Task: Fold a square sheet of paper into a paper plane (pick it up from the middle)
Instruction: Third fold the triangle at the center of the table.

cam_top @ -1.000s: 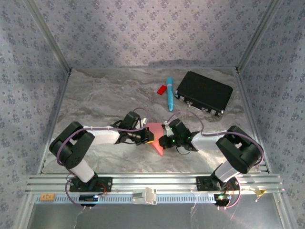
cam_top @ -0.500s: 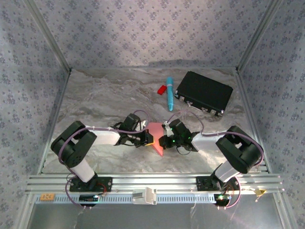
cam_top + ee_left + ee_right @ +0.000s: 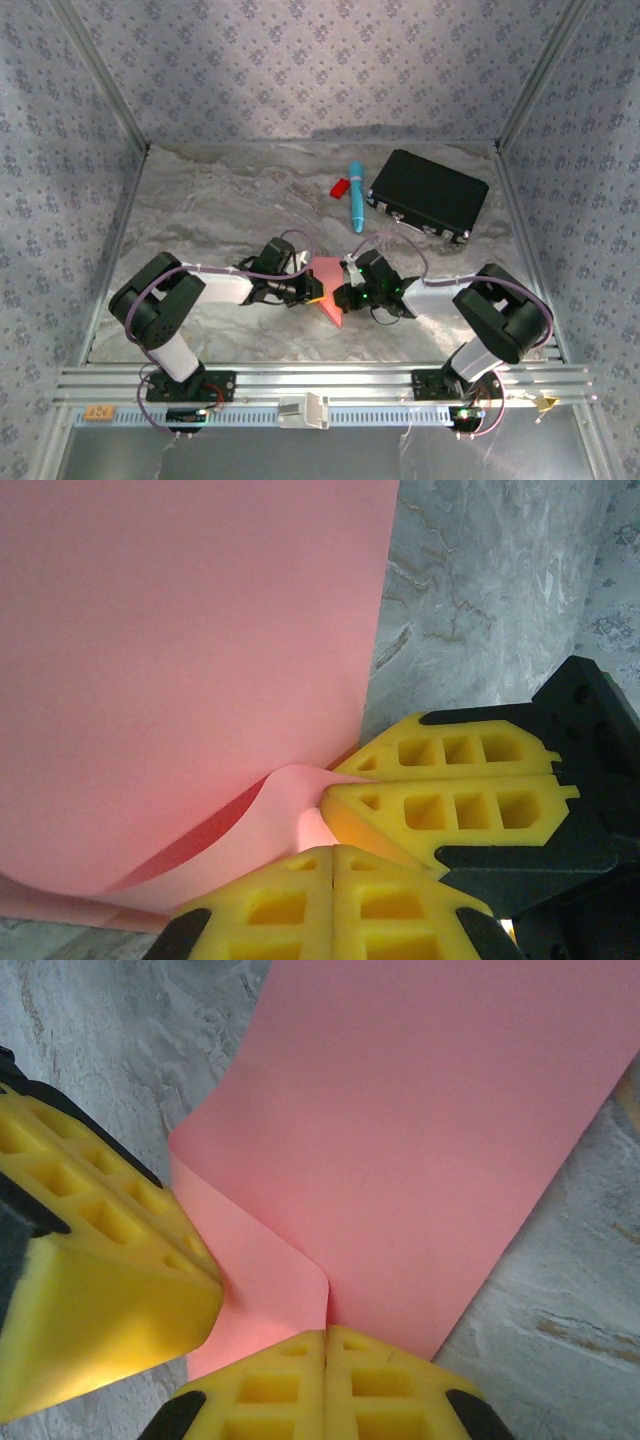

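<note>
Mid-fold: the pink paper (image 3: pixel 327 280) lies part-folded on the desk (image 3: pixel 200 200) between the arms, left fingers (image 3: pixel 270 910) and right fingers (image 3: pixel 385 1390) both clenched shut at its curled flap, which probably next needs pressing flat.

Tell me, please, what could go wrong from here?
The square sheet of paper bulges up at its folded corner instead of lying flat, so pressing there may set a crooked crease. The shut left tool and right tool sit very close together at the thin sheet; they might collide, or drag and tear it.
</note>
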`<state>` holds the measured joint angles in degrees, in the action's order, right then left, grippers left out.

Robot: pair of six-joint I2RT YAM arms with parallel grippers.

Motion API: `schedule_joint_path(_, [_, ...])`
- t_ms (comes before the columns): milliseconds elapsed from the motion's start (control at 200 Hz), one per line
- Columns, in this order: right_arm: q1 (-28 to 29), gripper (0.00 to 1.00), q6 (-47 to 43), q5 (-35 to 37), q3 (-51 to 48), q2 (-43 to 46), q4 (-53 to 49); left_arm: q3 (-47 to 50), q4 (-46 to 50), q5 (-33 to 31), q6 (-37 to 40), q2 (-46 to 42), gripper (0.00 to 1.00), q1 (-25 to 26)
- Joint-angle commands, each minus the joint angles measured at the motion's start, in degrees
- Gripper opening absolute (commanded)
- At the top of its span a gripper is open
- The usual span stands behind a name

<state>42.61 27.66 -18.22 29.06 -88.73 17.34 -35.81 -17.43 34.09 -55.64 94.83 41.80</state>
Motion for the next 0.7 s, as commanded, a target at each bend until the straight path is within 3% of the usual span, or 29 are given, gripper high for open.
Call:
schedule_joint_path(0, [-0.4, 0.03, 0.3, 1.0, -1.4, -0.4, -2.7, 0.6, -1.8, 1.2, -0.3, 0.6, 0.0, 0.5])
schedule_joint_path(535, [-0.4, 0.04, 0.6, 0.6, -1.4, -0.6, -2.2, 1.0, -0.2, -0.6, 1.6, 5.2, 0.0, 0.4])
schedule_joint_path(695, [-0.5, 0.09, 1.4, -0.1, -1.0, 0.0, -2.0, 1.2, 1.4, -1.5, 2.5, 5.3, 0.0, 0.4])
